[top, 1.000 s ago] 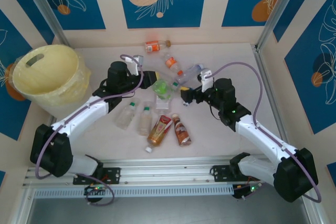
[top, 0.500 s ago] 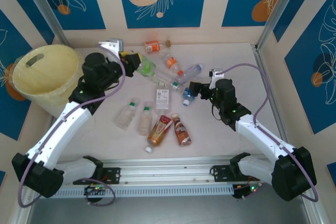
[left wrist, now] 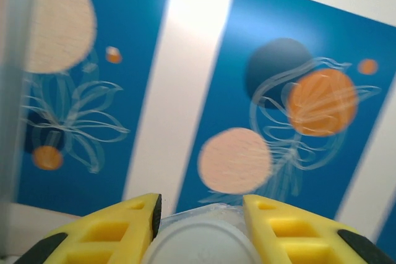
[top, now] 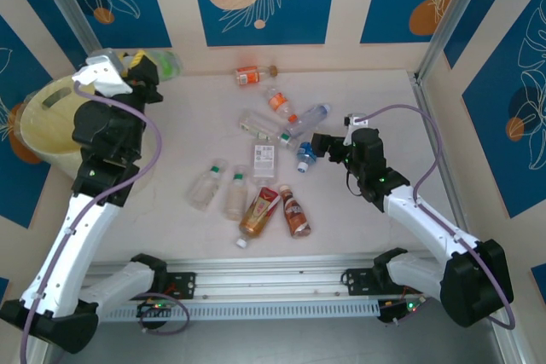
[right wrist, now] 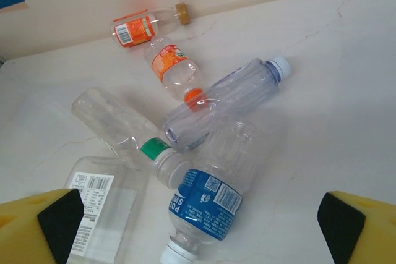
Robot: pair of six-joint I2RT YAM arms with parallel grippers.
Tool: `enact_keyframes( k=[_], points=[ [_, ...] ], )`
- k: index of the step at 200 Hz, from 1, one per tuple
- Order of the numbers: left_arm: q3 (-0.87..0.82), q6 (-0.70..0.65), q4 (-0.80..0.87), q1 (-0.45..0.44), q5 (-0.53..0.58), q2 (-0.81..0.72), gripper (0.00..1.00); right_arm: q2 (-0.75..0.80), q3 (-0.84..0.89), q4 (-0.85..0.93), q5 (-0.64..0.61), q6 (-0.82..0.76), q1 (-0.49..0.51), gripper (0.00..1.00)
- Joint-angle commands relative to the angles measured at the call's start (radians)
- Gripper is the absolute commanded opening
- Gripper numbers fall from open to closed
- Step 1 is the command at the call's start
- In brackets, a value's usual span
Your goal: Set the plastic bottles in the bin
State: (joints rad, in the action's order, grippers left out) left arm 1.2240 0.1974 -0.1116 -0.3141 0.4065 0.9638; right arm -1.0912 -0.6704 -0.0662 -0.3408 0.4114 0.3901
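Note:
My left gripper (top: pixel 152 66) is raised high at the back left, shut on a greenish clear bottle (top: pixel 168 62) that hangs beside the far rim of the pale-yellow bin (top: pixel 38 112). The left wrist view has that bottle's round white cap (left wrist: pixel 199 239) wedged between the yellow fingers (left wrist: pixel 117 227). My right gripper (top: pixel 312 147) stands open just right of a blue-label bottle (top: pixel 303 156). From the right wrist, that bottle (right wrist: pixel 207 205) lies between the wide-apart pads (right wrist: pixel 60 225), untouched. Several more plastic bottles (top: pixel 260 210) lie around the table's middle.
An orange-label bottle (top: pixel 249 75) lies by the back wall. Two clear green-capped bottles (top: pixel 205 187) and two brown ones (top: pixel 295 215) lie nearer the front. Metal posts (top: pixel 72 10) stand at the back corners. The left arm's links cover part of the bin.
The left arm has lifted the greenish bottle from the middle of the table up and left to the bin's far edge. The right gripper has barely moved and stays open.

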Motion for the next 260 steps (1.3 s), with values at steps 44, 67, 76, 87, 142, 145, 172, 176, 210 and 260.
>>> enact_keyframes(
  k=[44, 67, 76, 87, 142, 145, 172, 176, 210, 260],
  points=[
    [0.022, -0.067, 0.040, 0.268, 0.194, -0.021, 0.00, -0.067, -0.047, 0.012, -0.007, 0.017, -0.002, 1.00],
    [0.013, -0.007, 0.150, 0.371, 0.213, -0.004, 0.00, -0.082, -0.055, 0.028, 0.003, 0.014, -0.001, 1.00],
    [0.017, 0.067, 0.238, 0.426, 0.165, 0.012, 0.00, -0.081, -0.054, 0.022, 0.009, 0.011, 0.000, 1.00],
    [0.011, 0.156, 0.327, 0.492, 0.065, 0.038, 0.00, -0.079, -0.051, 0.014, 0.013, 0.006, 0.002, 1.00],
    [-0.039, 0.322, 0.436, 0.703, -0.377, 0.191, 0.00, -0.075, -0.069, 0.036, 0.005, -0.018, 0.006, 1.00],
    [-0.043, 0.329, 0.442, 0.708, -0.397, 0.197, 0.00, -0.075, -0.068, 0.036, 0.003, -0.012, 0.005, 1.00],
    [-0.120, 0.367, 0.454, 0.723, -0.506, 0.230, 0.00, -0.064, -0.061, 0.022, 0.031, 0.018, 0.002, 1.00],
    [-0.135, 0.371, 0.450, 0.724, -0.510, 0.233, 0.00, -0.063, -0.060, 0.021, 0.036, 0.018, 0.002, 1.00],
    [-0.215, 0.377, 0.436, 0.738, -0.516, 0.281, 0.02, -0.046, -0.075, 0.033, 0.057, 0.012, -0.003, 0.99],
    [-0.228, 0.379, 0.417, 0.756, -0.529, 0.334, 0.32, -0.024, -0.076, 0.031, 0.089, 0.015, -0.004, 0.99]
  ],
)
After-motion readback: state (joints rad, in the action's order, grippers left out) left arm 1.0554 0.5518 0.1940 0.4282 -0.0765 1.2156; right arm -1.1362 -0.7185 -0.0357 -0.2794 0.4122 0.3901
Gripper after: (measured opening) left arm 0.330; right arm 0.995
